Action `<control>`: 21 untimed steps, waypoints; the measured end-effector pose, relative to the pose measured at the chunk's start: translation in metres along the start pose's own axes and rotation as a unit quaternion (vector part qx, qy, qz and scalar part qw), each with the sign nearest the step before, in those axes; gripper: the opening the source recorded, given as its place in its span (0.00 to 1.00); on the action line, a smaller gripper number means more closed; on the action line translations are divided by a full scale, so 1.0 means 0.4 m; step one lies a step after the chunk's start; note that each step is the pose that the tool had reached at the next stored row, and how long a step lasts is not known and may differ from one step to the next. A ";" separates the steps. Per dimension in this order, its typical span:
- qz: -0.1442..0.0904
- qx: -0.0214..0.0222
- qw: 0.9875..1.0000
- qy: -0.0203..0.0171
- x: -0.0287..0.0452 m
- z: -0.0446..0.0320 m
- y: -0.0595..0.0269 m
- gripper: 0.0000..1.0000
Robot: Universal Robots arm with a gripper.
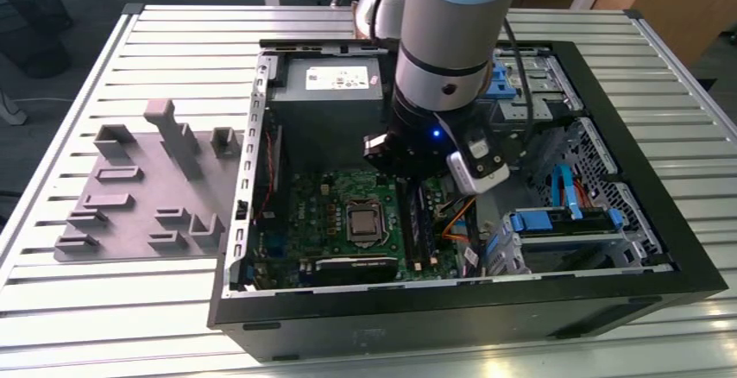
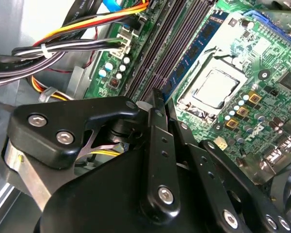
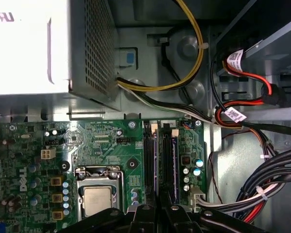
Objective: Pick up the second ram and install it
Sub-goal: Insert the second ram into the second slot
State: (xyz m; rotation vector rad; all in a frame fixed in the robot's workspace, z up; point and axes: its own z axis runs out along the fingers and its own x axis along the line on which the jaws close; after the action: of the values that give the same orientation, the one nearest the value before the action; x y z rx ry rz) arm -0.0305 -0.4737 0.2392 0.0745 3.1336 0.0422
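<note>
A thin blue-green ram (image 2: 201, 41) with black chips is at the slots of the green motherboard (image 2: 269, 121), beside the CPU socket (image 2: 213, 90). Long dark memory slots (image 2: 167, 48) run alongside it. My gripper (image 2: 155, 94) is down inside the open computer case (image 1: 645, 248), with its fingers drawn together at the near end of that stick. I cannot tell whether they touch it. In the first wrist view my gripper (image 3: 159, 213) sits in line with the memory slots (image 3: 153, 160). In the exterior view my gripper (image 1: 409, 175) hangs over the board's slot area.
The silver power supply (image 3: 29, 43) stands close by, and bundles of cables (image 3: 252, 121) crowd the case wall beside the slots. A drive cage with blue tabs (image 1: 564, 223) is on the exterior view's right. A grey fixture tray (image 1: 150, 188) lies outside the case, on its left.
</note>
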 end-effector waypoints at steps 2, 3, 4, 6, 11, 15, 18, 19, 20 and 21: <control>-0.001 0.000 1.000 0.000 0.000 0.005 -0.002 0.14; -0.003 0.000 1.000 0.000 0.000 0.008 -0.003 0.14; -0.006 0.000 1.000 0.000 0.000 0.012 -0.003 0.14; -0.011 0.000 1.000 0.000 0.001 0.015 -0.005 0.14; -0.011 0.000 1.000 0.000 0.001 0.015 -0.005 0.14; -0.018 0.000 1.000 0.001 0.003 0.019 -0.005 0.14; -0.019 0.000 1.000 0.001 0.003 0.026 -0.005 0.14; -0.019 0.000 1.000 0.001 0.003 0.029 -0.005 0.14; -0.018 0.000 1.000 0.001 0.004 0.031 -0.005 0.14; -0.018 0.000 1.000 0.001 0.005 0.033 -0.005 0.14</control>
State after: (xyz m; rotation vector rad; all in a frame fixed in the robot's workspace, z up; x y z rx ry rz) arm -0.0324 -0.4754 0.2259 0.0185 3.1353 0.0428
